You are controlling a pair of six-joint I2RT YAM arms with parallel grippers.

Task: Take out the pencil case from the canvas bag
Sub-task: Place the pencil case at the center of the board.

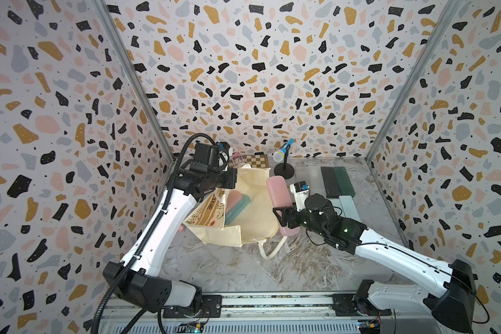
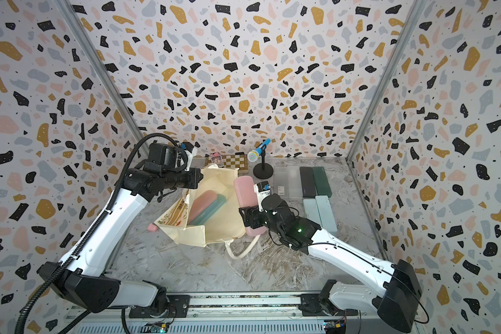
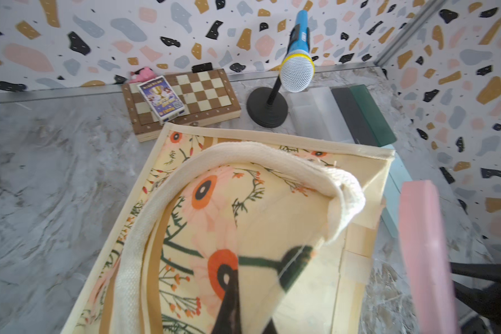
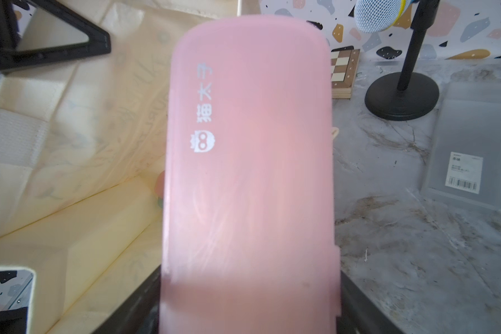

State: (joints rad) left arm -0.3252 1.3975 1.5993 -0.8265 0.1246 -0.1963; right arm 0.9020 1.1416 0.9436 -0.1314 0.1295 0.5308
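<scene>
Marble-patterned tabletop [image 1: 229, 269], terrazzo walls all round, and the canvas bag [image 1: 252, 228] lying open in the middle.

In both top views the left gripper [image 1: 229, 181] is down at the bag's rim on its printed side, lifting that edge so the mouth gapes. The right gripper [image 1: 284, 218] holds the pink pencil case [image 1: 278, 191] just outside the bag's opposite edge. Inside the bag lie two more cases [image 2: 206, 206], one pink and one teal.

From the left wrist, dark fingers [image 3: 230, 300] are pinched narrow on the flowered cloth below the rope handle [image 3: 243, 156], and the pink case shows just past the bag's side seam.

From the right wrist, the case fills the view, clamped across its width by fingers [image 4: 139, 300] spread wide, with the bag's cream wall beside it.

The lift-out looks done for this case, so the step in hand is carrying it clear. Next, I'd judge, it should swing away from the bag to bare marble, come down flat and be let go, minding the microphone stand [image 1: 284, 170] just past the bag's far end.
</scene>
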